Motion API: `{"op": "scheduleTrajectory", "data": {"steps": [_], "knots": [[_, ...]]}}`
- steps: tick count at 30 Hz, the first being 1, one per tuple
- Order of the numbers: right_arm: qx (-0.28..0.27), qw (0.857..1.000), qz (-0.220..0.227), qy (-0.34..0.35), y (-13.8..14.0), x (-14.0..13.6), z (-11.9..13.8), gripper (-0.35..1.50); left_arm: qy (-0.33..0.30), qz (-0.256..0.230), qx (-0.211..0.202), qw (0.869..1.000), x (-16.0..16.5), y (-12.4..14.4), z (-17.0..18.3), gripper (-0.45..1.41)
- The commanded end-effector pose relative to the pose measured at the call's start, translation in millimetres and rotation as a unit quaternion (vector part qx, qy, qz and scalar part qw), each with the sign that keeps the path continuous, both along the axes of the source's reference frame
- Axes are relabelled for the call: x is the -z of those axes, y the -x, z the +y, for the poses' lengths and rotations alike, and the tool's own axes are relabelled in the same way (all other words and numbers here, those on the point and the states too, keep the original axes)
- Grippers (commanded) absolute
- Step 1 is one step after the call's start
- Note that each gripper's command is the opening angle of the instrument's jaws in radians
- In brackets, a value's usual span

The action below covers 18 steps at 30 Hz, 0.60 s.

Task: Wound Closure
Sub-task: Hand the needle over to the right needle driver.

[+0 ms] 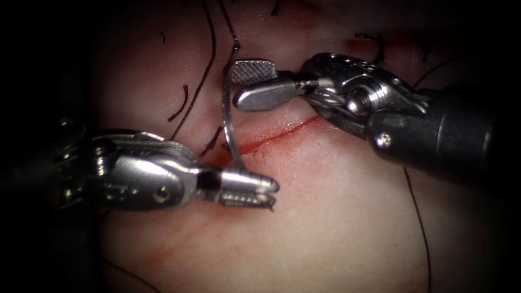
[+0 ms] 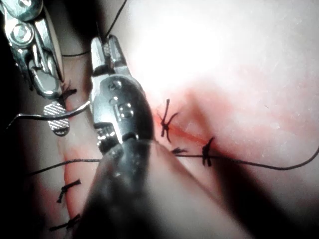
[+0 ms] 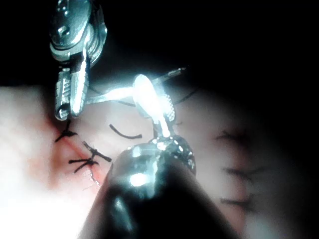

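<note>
In the endoscope view the left tool [image 1: 260, 192] comes in low from the left edge, its jaws closed on the lower end of the needle [image 1: 227, 116]; the exact grip point is covered by the jaws, and whether that end is the tip or the swaged end cannot be told. The needle rises from there in a shallow curve across the cut [image 1: 274, 135], a slanting red line in the tissue [image 1: 336, 228], up to the right tool [image 1: 255, 84]. The right tool's jaws stand narrowly parted about the needle's upper end, the ridged face of the upper jaw turned to the camera — whether they touch or grip the needle cannot be made out. The needle appears to lie above the surface; any entry into the tissue by the cut is masked by the left tool. Thread [image 1: 209, 49] runs up from the needle's upper end and is cut off by the frame edge, and a short cut end of thread [image 1: 182, 106] lies left of the cut. In the left wrist view the left tool [image 2: 107, 47] holds the needle [image 2: 75, 110] beside tied stitches [image 2: 167, 119]. Red fluid [image 1: 260, 142] lines the cut — its far-right end passes under the right tool's shaft.
</note>
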<state>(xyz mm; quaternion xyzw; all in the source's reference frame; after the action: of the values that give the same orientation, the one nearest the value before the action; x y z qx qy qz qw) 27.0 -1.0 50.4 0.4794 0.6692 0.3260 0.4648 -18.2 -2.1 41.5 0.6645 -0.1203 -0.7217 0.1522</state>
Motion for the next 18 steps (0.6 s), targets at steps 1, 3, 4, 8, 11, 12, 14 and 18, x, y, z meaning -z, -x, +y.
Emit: {"op": "scheduleTrajectory", "data": {"steps": [1,3,4,8,11,12,14,18], "knots": [[0.002,1.0,0.011,0.001,-1.1,-0.4,0.2,0.76,0.001,-0.009,-0.002,1.0,0.0,0.6,0.5,-0.35],[0.002,1.0,0.017,0.001,-1.2,-0.4,0.2,0.76,0.0,-0.01,-0.005,1.0,0.1,0.6,0.5,-0.35],[0.004,1.0,0.026,0.0,-1.3,-0.5,0.1,0.76,0.002,-0.016,-0.007,1.0,0.3,0.6,0.5,-0.35],[0.005,0.999,0.042,-0.002,-1.3,0.0,0.0,0.69,-0.001,-0.02,-0.013,1.0,0.4,0.7,0.4,-0.35],[0.01,0.999,0.046,-0.002,-1.6,0.2,-0.3,0.66,-0.003,-0.021,-0.015,1.0,0.4,0.8,0.4,-0.35],[0.013,0.999,0.047,-0.002,-1.8,0.3,-0.4,0.64,-0.006,-0.022,-0.017,1.0,0.4,0.9,0.3,-0.35],[0.014,0.999,0.048,-0.002,-1.9,0.3,-0.4,0.64,-0.006,-0.022,-0.017,1.0,0.5,0.9,0.3,-0.35],[0.016,0.999,0.05,-0.002,-2.4,0.5,-0.7,0.61,-0.009,-0.024,-0.02,0.999,0.5,1.1,0.2,-0.35]]}}
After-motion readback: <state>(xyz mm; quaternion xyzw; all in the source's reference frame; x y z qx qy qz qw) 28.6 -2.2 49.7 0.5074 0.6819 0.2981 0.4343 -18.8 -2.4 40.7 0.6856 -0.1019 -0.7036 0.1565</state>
